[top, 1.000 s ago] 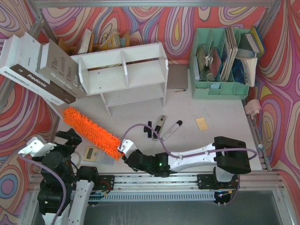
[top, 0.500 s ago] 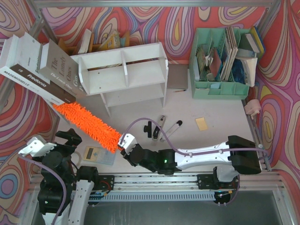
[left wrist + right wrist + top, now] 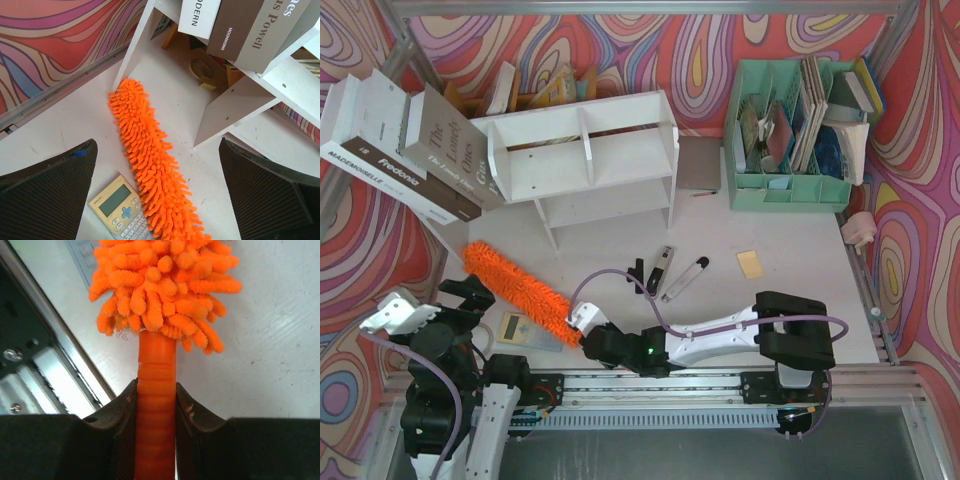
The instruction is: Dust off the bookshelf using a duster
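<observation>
The white two-tier bookshelf (image 3: 585, 165) stands at the back left of the table, with large books (image 3: 410, 150) leaning on its left end. The orange fluffy duster (image 3: 515, 290) lies slanted on the table in front of the shelf's left end, its far tip below the books. My right gripper (image 3: 582, 330) is shut on the duster's orange handle (image 3: 156, 405) near the table's front edge. In the left wrist view the duster (image 3: 150, 160) runs between my left gripper's (image 3: 157, 200) wide-open fingers, well below them. The left arm (image 3: 440, 340) stays at the front left.
A beige calculator (image 3: 520, 328) lies partly under the duster's near end. A mint-green file organiser (image 3: 790, 135) stands at the back right. Black clips and a marker pen (image 3: 665, 272), and a yellow sticky note (image 3: 750, 263), lie mid-table. The front rail (image 3: 660, 385) runs below my right gripper.
The duster swept out to the upper left toward the books, then was drawn back toward the front. My right arm pulled in with it. The left arm has not moved.
</observation>
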Motion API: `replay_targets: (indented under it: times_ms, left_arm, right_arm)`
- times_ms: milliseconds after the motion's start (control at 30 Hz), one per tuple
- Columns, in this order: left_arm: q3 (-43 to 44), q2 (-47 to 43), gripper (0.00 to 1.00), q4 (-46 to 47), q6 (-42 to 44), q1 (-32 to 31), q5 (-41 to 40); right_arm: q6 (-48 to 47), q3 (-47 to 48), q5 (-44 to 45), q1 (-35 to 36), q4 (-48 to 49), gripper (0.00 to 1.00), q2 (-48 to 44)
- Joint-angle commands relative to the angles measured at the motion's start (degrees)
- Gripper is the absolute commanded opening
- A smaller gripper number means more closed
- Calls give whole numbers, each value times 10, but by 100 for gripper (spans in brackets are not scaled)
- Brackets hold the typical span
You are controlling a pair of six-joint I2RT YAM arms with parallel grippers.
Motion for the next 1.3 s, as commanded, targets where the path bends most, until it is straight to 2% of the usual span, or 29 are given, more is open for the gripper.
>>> replay_targets:
  times_ms: [0,467,633,767,933,1267]
  left_arm:
    - [-7,-14,99,7,-2,3,-9]
    - [-9,-18,99,10,0,3,-6]
    - [-9,-20,99,10,-1,3,-7]
    - [-9,-20,99,11,-1,3,-6]
    - [-10,-21,98,12,-1,3,-5]
    - [-11,-24,99,12,0,3,-5]
  right_arm:
    - [-3,28,-29,5,-11,0,-3]
    - [-78,53,60,4,66,0,-128]
    - [-65,62,42,3,50,0,-85]
    - [-15,49,-23,-17,51,0,-31]
    - [-1,78,-47,-30,23,0,39]
    - [-53,138,-3,-40,29,0,-10]
